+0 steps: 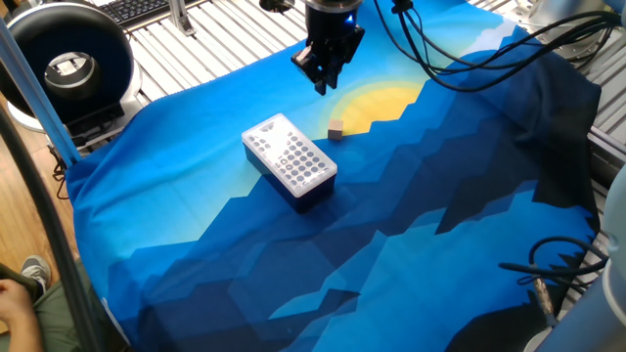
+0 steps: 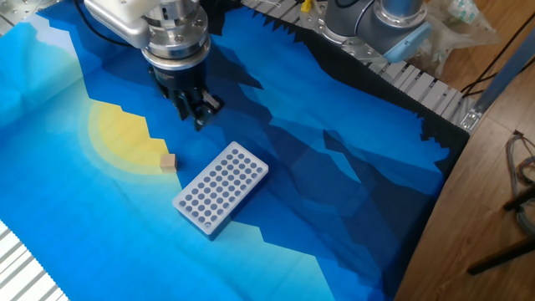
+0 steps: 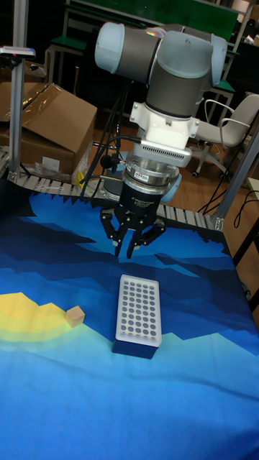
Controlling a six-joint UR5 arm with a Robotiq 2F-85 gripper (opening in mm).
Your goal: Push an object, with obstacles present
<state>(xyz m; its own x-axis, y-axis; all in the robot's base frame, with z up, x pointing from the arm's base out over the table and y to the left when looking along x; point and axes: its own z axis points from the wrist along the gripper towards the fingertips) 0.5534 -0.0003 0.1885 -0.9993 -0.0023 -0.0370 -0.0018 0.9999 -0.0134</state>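
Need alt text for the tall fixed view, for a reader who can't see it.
A UR5 arm's gripper, fingers partly closed, hangs above a blue mountain-print cloth. Below it sits a white perforated block with dark sides; a tiny tan cube lies apart to its left.

Obstacle: white perforated block (image 1: 290,161) (image 2: 221,187) (image 3: 137,312), just beside tan cube (image 1: 335,128) (image 2: 168,162) (image 3: 74,315), narrow gap between. Blue cloth (image 1: 411,244) around the cube's other sides bare.

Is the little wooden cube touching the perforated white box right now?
Apart. The other fixed view shows a plain strip of blue cloth between the cube and the white box; the tall fixed view shows the same gap.
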